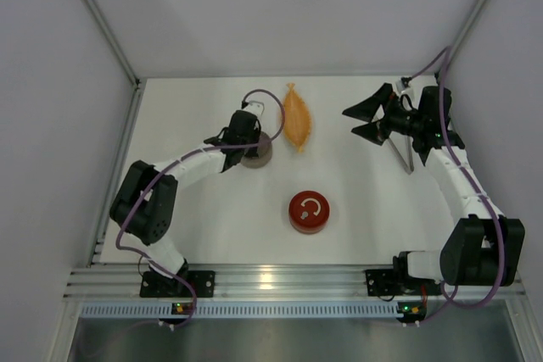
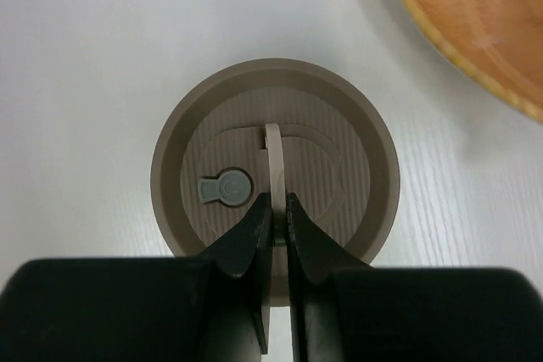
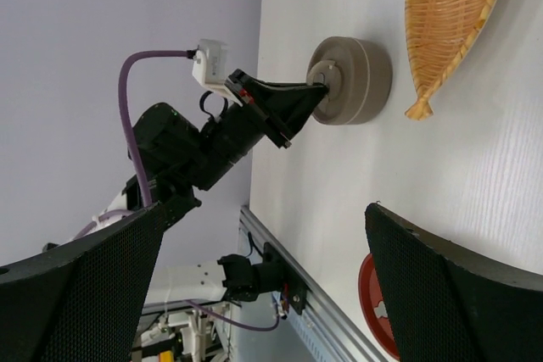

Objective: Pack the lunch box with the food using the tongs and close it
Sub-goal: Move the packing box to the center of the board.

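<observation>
A round taupe lunch box [image 1: 257,157] stands left of centre with its lid [image 2: 276,158] on. My left gripper [image 2: 277,201] reaches down onto it, shut on the thin upright handle strip [image 2: 273,146] in the middle of the lid. A grey valve [image 2: 225,188] sits beside the strip. The right wrist view shows the same grip from the side, on the lunch box [image 3: 349,80]. My right gripper [image 1: 361,120] hangs open at the back right with nothing between its fingers [image 3: 458,286]. The silver tongs [image 1: 404,157] lie on the table under the right arm. No food shows in any view.
An orange woven leaf-shaped dish [image 1: 297,116] lies just right of the taupe box, close to the left gripper [image 2: 475,14]. A red round container [image 1: 307,211] with a white mark on its lid stands in front of centre. Grey walls enclose the table on three sides.
</observation>
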